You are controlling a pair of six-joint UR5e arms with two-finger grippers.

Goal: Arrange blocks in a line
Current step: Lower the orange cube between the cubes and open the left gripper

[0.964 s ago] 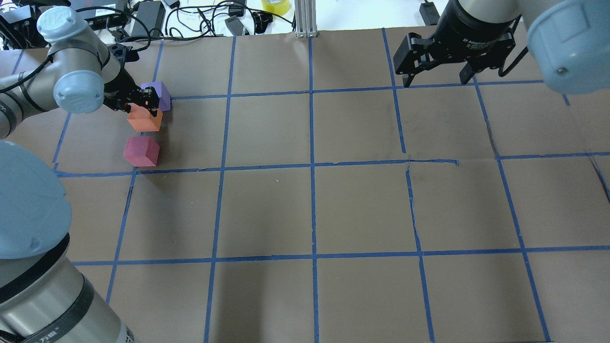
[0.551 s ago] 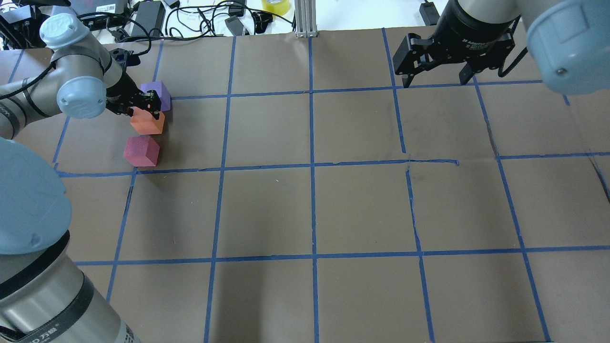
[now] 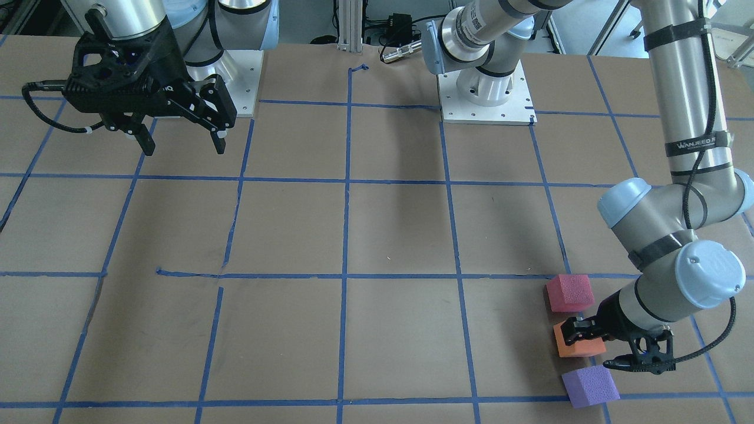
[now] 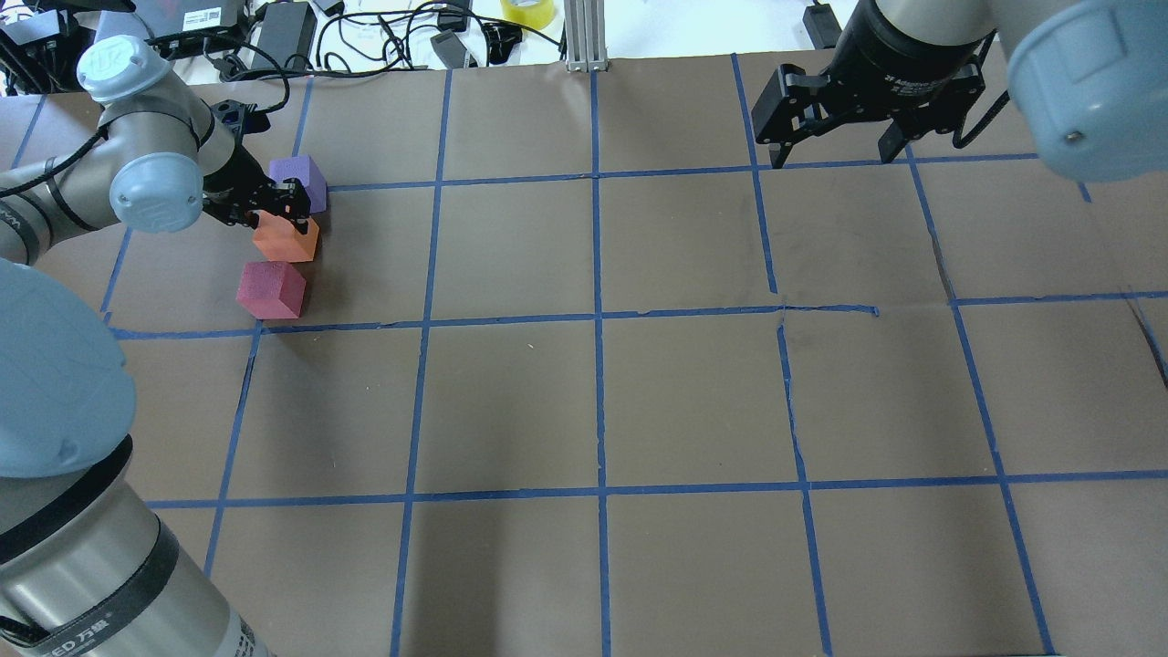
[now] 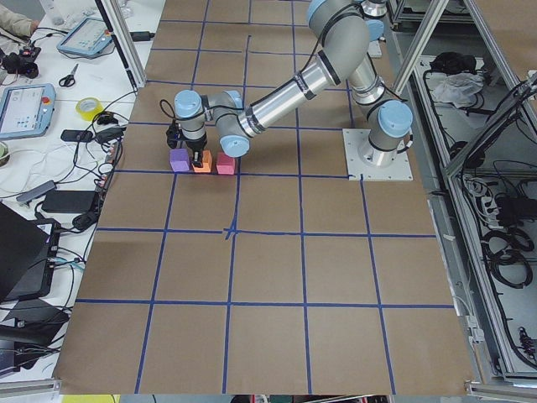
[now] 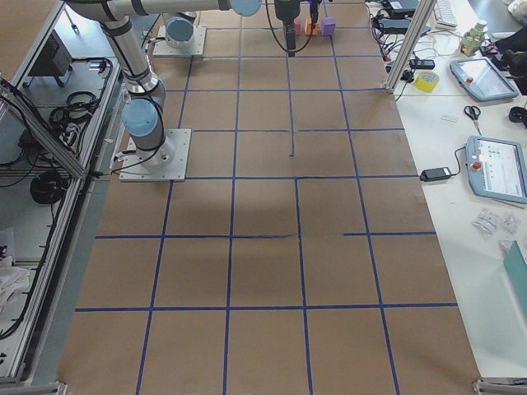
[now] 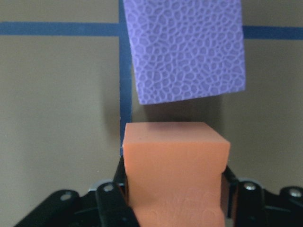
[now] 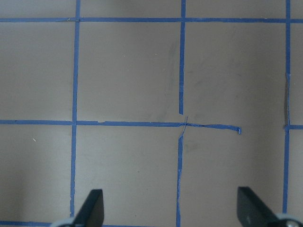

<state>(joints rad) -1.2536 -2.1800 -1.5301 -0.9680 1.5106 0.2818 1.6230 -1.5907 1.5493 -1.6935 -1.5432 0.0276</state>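
Three foam cubes stand in a column at the far left. The purple block (image 4: 299, 178) (image 3: 590, 386) is farthest, the orange block (image 4: 287, 239) (image 3: 580, 346) is in the middle, and the pinkish red block (image 4: 270, 289) (image 3: 569, 292) is nearest. My left gripper (image 4: 274, 206) (image 3: 598, 346) is low on the table, shut on the orange block. In the left wrist view the orange block (image 7: 175, 175) sits between the fingers, with the purple block (image 7: 184, 49) just beyond it and a small gap between them. My right gripper (image 4: 835, 151) (image 3: 179, 144) (image 8: 173, 210) is open and empty, raised at the far right.
The brown table cover (image 4: 602, 401) carries a grid of blue tape lines. Cables, power bricks and a yellow tape roll (image 4: 527, 11) lie beyond the far edge. The blocks are near the table's far edge.
My left gripper has lowered the orange block slightly. The right arm has barely moved.
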